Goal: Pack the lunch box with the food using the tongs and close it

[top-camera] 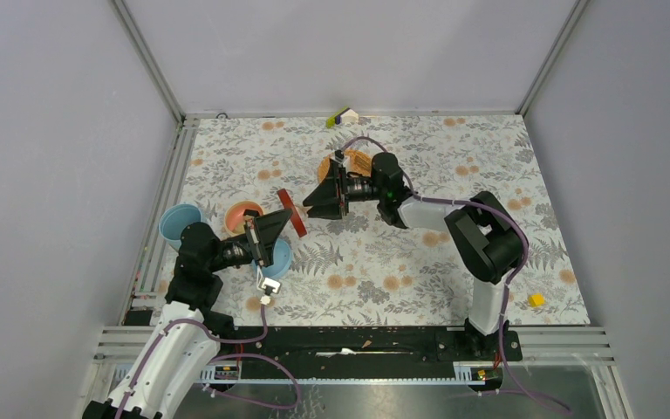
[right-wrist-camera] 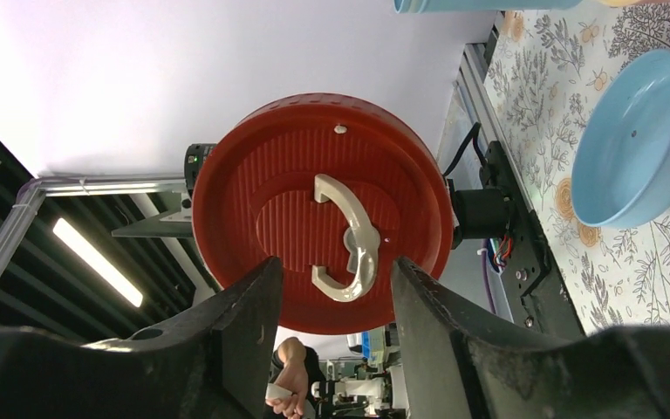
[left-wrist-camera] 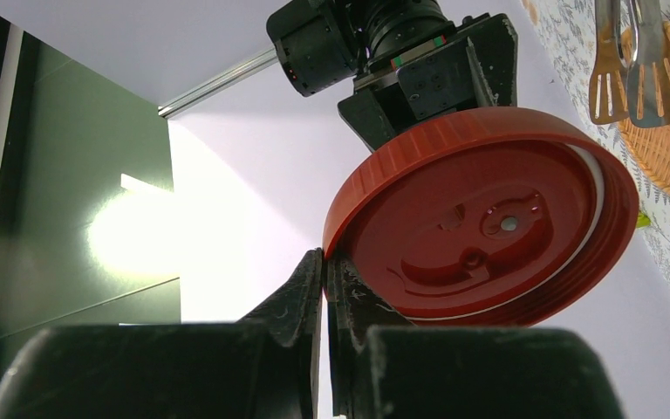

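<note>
Our left gripper [left-wrist-camera: 324,262] clamps the rim of the ribbed red lid [left-wrist-camera: 488,227]; the right gripper [right-wrist-camera: 336,266] stands with jaws apart before it. At half past six of the lid we see a smooth blue bowl [right-wrist-camera: 637,140].

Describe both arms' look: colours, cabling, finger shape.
Left arm and right arm: black joint housings, white link shells, lavender cables routed outside. Left gripper and right gripper: matte black, with thick wedge-shaped fingers tapering to the tips, lightly dust-scuffed.
</note>
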Available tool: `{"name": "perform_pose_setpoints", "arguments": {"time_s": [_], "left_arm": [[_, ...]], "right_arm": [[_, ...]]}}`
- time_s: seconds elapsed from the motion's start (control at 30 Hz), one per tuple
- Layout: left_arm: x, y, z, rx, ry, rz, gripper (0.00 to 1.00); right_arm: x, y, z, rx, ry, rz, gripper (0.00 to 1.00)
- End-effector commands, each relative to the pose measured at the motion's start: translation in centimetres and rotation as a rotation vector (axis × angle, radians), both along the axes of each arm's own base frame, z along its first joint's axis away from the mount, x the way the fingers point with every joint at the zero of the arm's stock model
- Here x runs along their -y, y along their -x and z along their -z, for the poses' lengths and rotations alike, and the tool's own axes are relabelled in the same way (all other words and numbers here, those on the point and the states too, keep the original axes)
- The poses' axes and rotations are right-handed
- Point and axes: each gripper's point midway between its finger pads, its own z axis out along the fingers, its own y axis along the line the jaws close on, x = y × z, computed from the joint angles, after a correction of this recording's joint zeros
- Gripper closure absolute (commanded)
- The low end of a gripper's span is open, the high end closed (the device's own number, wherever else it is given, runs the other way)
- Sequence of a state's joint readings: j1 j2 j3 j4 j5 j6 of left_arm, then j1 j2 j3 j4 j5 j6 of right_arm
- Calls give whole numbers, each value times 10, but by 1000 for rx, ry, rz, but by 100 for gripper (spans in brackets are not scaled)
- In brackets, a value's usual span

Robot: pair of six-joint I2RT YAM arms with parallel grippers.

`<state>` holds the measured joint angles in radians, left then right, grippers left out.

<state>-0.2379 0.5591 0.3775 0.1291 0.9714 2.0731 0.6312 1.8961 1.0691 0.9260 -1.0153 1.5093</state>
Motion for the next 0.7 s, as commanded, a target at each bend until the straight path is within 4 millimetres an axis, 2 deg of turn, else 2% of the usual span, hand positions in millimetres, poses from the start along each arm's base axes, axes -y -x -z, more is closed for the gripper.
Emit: {"name": "perform_pose_setpoints", "arguments": {"time_s": [0.0, 0.23, 0.67], "left_arm": [[4, 13, -40, 368, -77, 20, 100], [4, 12, -39, 367, -78, 20, 100], [3, 11, -41, 364, -70, 11, 100]], "right_arm": [[-7, 7, -12, 38, -39, -38, 45], [-13, 10, -23, 38, -74, -54, 52], [-21, 16, -24, 22, -84, -77, 62]]}}
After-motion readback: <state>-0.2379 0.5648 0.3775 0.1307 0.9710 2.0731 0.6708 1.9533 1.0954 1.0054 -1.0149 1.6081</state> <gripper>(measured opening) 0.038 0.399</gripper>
